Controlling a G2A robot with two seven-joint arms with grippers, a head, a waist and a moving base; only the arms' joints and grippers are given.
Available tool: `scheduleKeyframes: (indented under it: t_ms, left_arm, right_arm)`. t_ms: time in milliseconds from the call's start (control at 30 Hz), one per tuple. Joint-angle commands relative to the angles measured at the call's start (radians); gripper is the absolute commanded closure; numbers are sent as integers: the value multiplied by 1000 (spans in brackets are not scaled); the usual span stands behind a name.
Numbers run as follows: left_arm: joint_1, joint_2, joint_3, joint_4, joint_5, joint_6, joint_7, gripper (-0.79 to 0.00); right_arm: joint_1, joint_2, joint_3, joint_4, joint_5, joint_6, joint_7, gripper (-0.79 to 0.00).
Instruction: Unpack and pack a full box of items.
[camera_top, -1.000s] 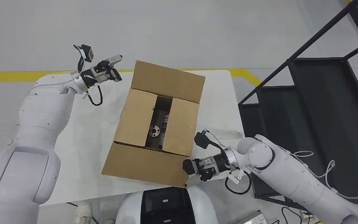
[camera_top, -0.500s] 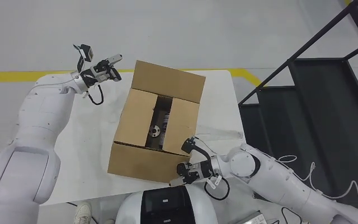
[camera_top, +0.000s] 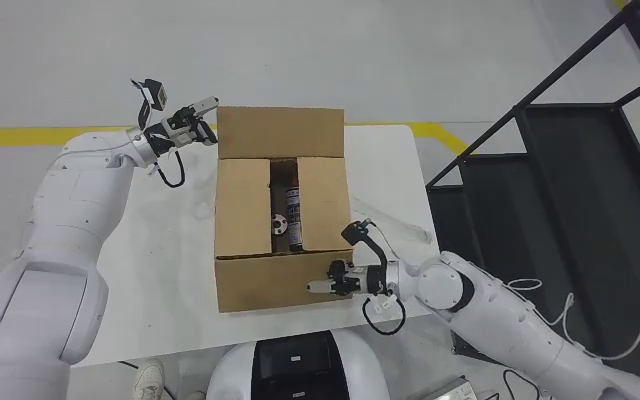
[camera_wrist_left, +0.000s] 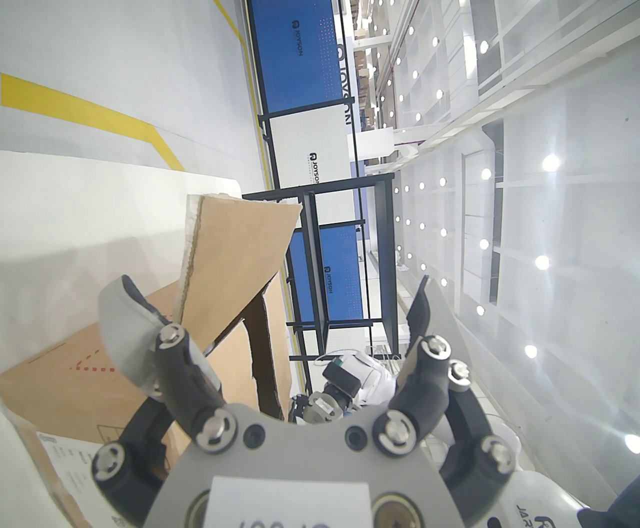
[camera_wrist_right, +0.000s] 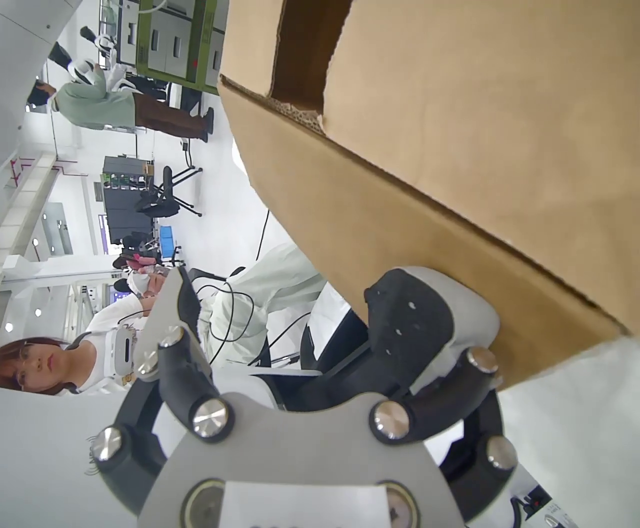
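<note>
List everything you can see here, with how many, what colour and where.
brown cardboard box: one, brown, middle of the table, top flaps partly open
items: at least two, a silver-grey round disc with holes and a dark can with a white and blue label, inside the box, seen between the flaps
white table: one, white, under the box
yellow floor line: one, yellow, beyond the table
black metal stairs: one set, black, beside the table
left gripper: one, black and grey, open, by the box's far corner
right gripper: one, black and grey, open, against the box's near side
</note>
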Motion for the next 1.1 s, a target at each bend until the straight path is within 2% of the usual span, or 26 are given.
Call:
scheduleKeyframes:
  t_ms: [0, 67, 167, 267, 333, 567, 733, 867, 967, 1033, 1067]
  left_arm:
    - [0, 0, 0, 0, 0, 0, 0, -785]
    - [0, 0, 0, 0, 0, 0, 0, -785]
    - [0, 0, 0, 0, 0, 0, 0, -785]
    - [0, 0, 0, 0, 0, 0, 0, -785]
    - [20, 6, -7, -24, 3, 6, 40, -785]
    - [81, 63, -66, -56, -10, 1, 49, -785]
    - [132, 108, -100, -92, 6, 19, -9, -785]
    - [165, 140, -100, -169, 74, 50, -114, -785]
    - [197, 164, -112, -270, 90, 81, -178, -785]
    - [237, 181, -118, -390, 86, 115, -212, -785]
    - [237, 181, -118, -390, 86, 115, -212, -785]
  right_arm:
    - [-24, 8, 17, -27, 29, -49, 47, -785]
    - [-46, 16, 40, -52, 76, -102, 101, -785]
    - [-70, 26, 83, -91, 142, -128, 129, -785]
    - [-67, 27, 127, -126, 189, -71, 92, -785]
    - [-54, 24, 137, -147, 206, -10, 68, -785]
    - [104, -19, 95, -139, 292, 161, 25, -785]
    - [234, -63, 20, -61, 290, 246, -19, -785]
    - [328, -105, -60, 8, 270, 309, -46, -785]
    - [336, -108, -67, 13, 268, 313, -46, -785]
    - [336, -108, -67, 13, 268, 313, -46, -785]
    - [336, -108, -67, 13, 268, 313, -46, -785]
